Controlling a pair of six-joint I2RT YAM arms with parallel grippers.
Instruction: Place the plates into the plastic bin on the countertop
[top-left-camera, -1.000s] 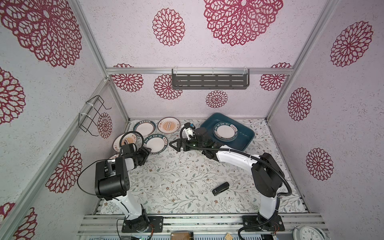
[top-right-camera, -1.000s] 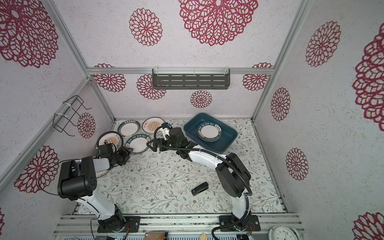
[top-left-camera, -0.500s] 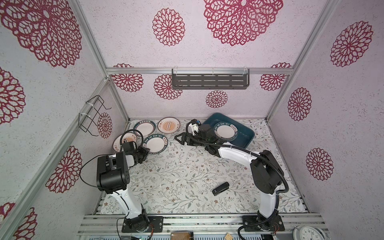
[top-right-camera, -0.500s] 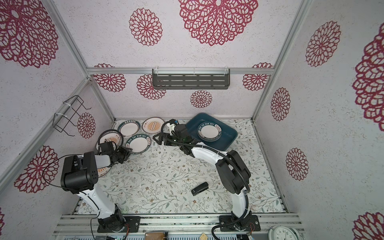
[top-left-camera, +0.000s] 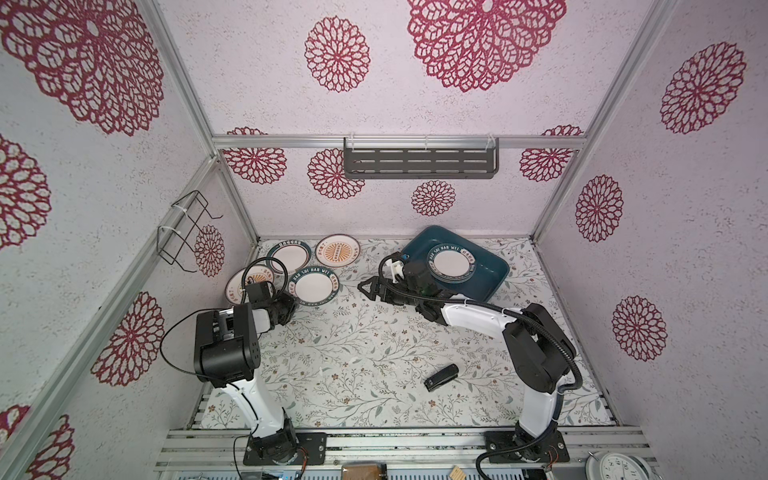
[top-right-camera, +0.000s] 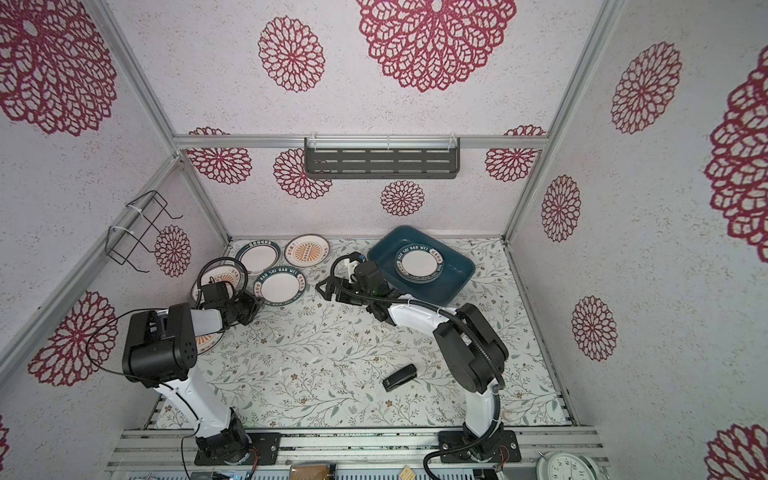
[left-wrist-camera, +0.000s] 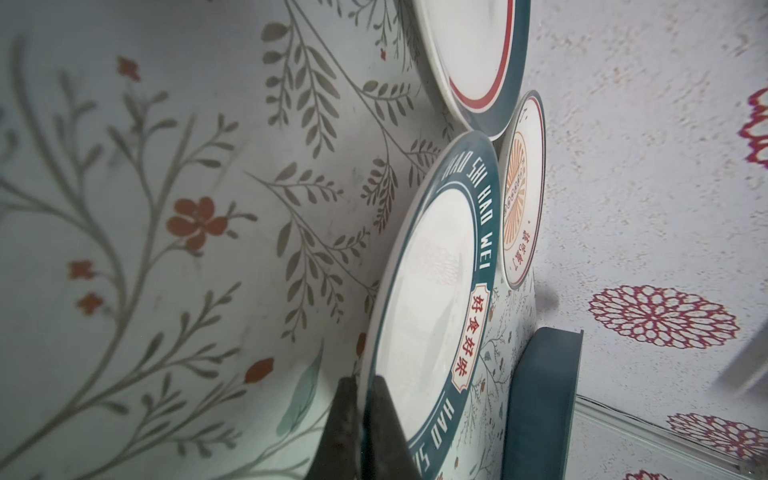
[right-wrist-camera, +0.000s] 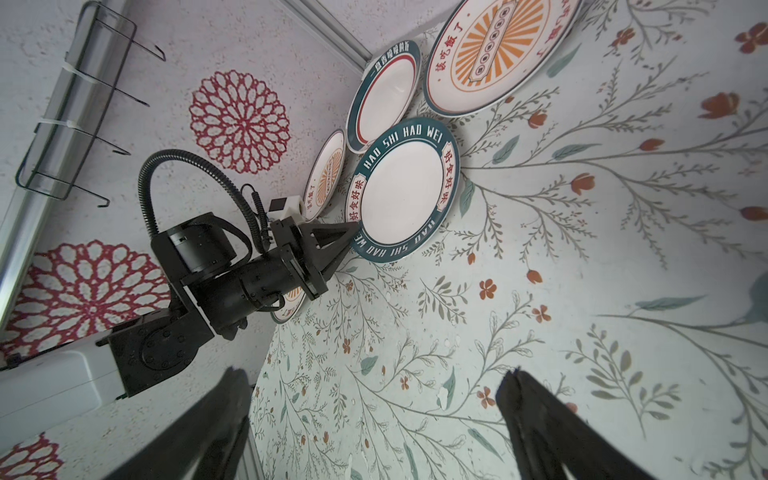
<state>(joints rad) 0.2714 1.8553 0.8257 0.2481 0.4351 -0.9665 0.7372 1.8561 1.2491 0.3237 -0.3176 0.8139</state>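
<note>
Currently, left hand (right-wrist-camera: 352, 232) is clamped on the near-left rim of 1 lettered plate (top-left-camera: 314, 286); right hand (top-left-camera: 365, 286) gapes empty. Next move, likely: lift clear, carry right, pass to right hand.

teal-rimmed plate (right-wrist-camera: 401, 195), HAO SHI HAO WEI

Showing white lettering on the dark teal rim of the lettered plate (top-left-camera: 313, 286); radiating orange on the white sunburst plate (top-left-camera: 337, 250); trailing grey-green vines and brown flowers over the white tabletop (top-left-camera: 353, 345); gleaming dark teal over the bin (top-left-camera: 484, 282).
</note>
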